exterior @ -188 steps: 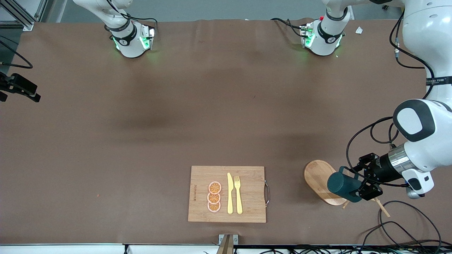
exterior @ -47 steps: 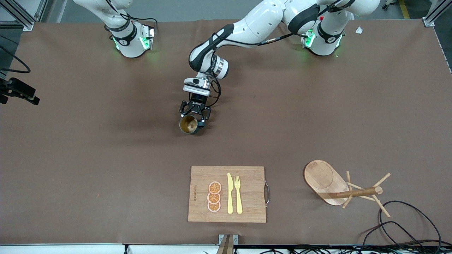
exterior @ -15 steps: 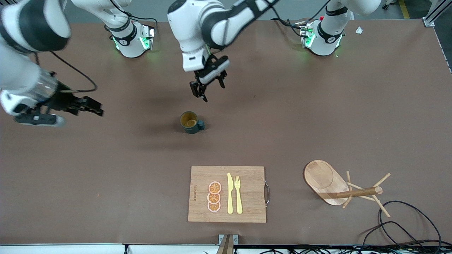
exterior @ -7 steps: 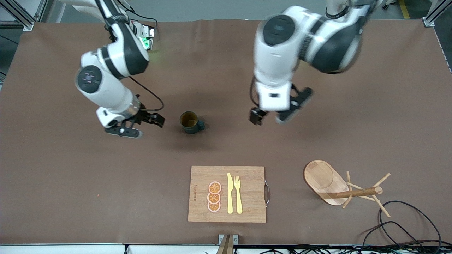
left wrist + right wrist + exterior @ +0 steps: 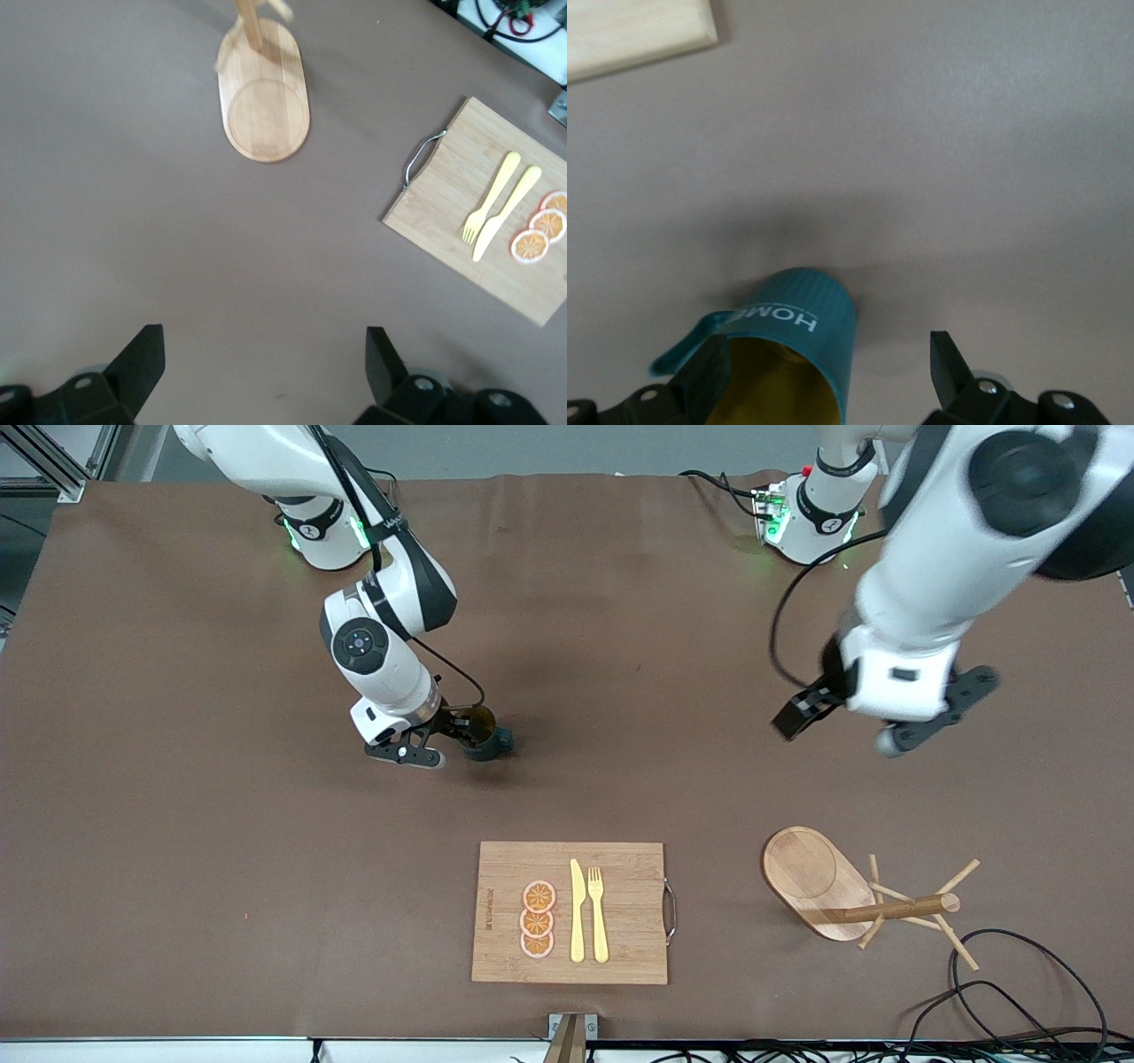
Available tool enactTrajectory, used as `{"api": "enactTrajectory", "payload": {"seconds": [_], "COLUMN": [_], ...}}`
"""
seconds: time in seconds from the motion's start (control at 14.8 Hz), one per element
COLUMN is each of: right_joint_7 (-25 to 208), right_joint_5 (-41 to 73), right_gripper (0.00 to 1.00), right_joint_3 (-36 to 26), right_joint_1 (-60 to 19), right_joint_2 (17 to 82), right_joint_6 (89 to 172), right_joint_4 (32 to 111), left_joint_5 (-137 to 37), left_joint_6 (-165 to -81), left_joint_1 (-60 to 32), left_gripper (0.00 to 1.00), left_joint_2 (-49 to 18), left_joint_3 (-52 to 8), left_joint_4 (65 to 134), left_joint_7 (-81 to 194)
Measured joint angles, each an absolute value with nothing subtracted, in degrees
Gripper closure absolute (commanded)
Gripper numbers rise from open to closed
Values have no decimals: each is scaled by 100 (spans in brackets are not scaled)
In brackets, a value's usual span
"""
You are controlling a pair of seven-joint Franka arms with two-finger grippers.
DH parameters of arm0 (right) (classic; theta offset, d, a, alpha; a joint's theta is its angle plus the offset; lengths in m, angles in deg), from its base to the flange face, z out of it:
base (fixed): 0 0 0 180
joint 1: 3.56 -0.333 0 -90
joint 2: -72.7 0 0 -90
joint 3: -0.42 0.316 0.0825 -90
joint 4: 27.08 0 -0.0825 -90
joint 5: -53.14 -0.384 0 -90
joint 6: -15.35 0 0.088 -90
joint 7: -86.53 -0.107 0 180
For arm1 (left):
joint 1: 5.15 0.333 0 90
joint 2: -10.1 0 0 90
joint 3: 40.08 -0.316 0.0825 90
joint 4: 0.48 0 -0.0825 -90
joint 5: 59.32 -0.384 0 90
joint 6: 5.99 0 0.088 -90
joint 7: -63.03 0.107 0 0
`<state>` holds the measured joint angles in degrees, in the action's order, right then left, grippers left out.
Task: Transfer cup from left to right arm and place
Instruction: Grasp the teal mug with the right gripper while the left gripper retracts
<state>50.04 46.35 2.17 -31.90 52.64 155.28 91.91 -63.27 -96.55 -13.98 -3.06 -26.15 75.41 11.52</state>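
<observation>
The cup, dark teal with a mustard-yellow inside, stands upright on the brown table, its handle pointing toward the left arm's end. My right gripper is down at the cup and open. In the right wrist view the cup sits low between the fingers. One finger overlaps its mouth and the other stands clear outside its wall, around my right gripper. My left gripper hangs open over bare table toward the left arm's end. The left gripper holds nothing.
A wooden cutting board with a yellow knife, a fork and three orange slices lies near the front edge. A wooden mug tree stands toward the left arm's end, with black cables beside it.
The right arm has swung in and brought its open fingers down around the cup. The left arm has moved away toward its own end of the table. The cup has moved from the mug tree to the open table.
</observation>
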Motion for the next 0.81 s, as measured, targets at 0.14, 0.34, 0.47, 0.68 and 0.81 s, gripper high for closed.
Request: {"api": "enactTrajectory", "payload": {"seconds": [0.14,0.34,0.47,0.68,0.81], "right_joint_7": [4993,4985,4984,4974,4969], "right_joint_5": [4635,4635,4635,4635,4635], "right_gripper": [0,0,1,49,79], "right_joint_3": [208,209,211,211,211], "right_joint_1": [-3190,-3209,-3264,-3356,-3388], "right_joint_2": [5272,5274,5274,5274,5274], "right_joint_6": [15528,15518,15517,15533,15536], "right_joint_4": [9200,9246,9370,9482,9490], "left_joint_5": [-6254,-6244,-6244,-6244,-6245], "left_joint_6": [-9529,-9486,-9475,-9112,-9033], "left_joint_1": [-1039,-851,-850,-908,-903], "left_gripper": [0,0,0,0,0], "left_joint_2": [-44,46,25,27,47], "left_joint_3": [-2621,-2642,-2626,-2560,-2580], "left_joint_4": [7554,7606,7653,7661,7633], "left_joint_7": [1971,2604,2964,3287,3543]}}
